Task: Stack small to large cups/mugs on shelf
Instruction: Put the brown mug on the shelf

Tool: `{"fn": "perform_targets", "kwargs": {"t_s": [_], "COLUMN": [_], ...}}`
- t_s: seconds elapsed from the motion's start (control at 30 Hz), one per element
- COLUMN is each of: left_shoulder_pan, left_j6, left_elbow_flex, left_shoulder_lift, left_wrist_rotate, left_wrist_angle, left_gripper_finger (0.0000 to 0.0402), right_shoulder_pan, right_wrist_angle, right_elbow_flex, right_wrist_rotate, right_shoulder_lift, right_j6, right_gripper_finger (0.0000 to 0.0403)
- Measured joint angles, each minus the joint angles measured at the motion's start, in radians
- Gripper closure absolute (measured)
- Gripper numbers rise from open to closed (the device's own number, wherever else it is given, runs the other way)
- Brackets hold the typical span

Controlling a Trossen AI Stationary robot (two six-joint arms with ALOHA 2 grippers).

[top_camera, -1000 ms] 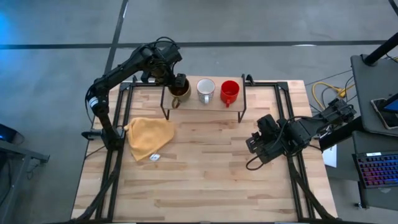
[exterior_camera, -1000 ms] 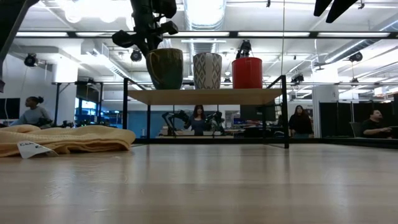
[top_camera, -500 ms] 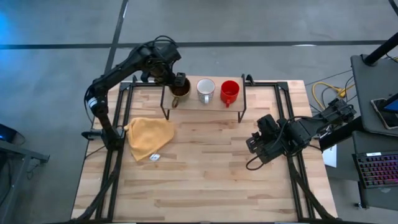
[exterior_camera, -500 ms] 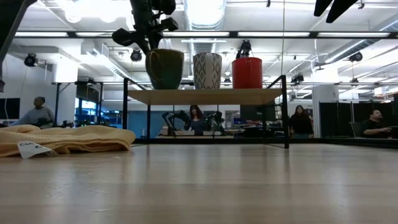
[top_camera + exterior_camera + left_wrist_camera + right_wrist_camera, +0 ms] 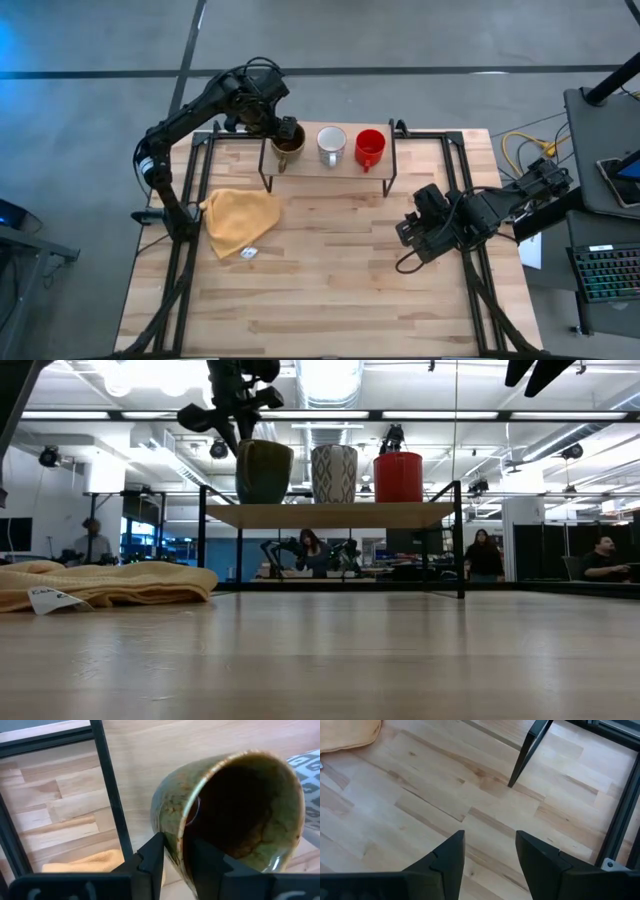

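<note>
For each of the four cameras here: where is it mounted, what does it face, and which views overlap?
High: overhead, straight down; both arms, shelf.
Low: table height, level; shelf and left gripper from above.
Left wrist: its fingers straddling the brown-olive mug rim.
Right wrist: open right gripper over bare table.
Shared: the high, low and left wrist views show that mug.

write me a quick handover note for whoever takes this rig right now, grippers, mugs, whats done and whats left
Left gripper: up at the shelf's left end, part open over the rim of the brown mug, one finger inside and one outside.
Right gripper: open, empty, waiting above the bare table on the right side.
Shelf: all three mugs stand on it in a row, brown on the left, white mug in the middle, red mug on the right.
Done: all mugs are on the shelf.
Left: let go of the brown mug and pull the left arm clear.
Also on the table: a yellow cloth, not involved.
</note>
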Motion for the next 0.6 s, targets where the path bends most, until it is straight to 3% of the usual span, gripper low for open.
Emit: {"fn": "perform_targets", "kwargs": {"t_s": [0.6], "left_shoulder_pan": [0.0], "left_j6": [0.032], "left_elbow_flex": [-0.009], "left_shoulder_lift": [0.002], "left_wrist_rotate": [0.0], "left_wrist_angle": [-0.001], "left_gripper_finger": [0.0331], "right_shoulder_pan": [0.0], "right_wrist_angle": [0.0], "right_elbow_flex": [0.0], "right_wrist_rotate": [0.0], "right_shoulder_lift": [0.0], "right_j6": [0.0], "right_gripper_finger": [0.0234]}}
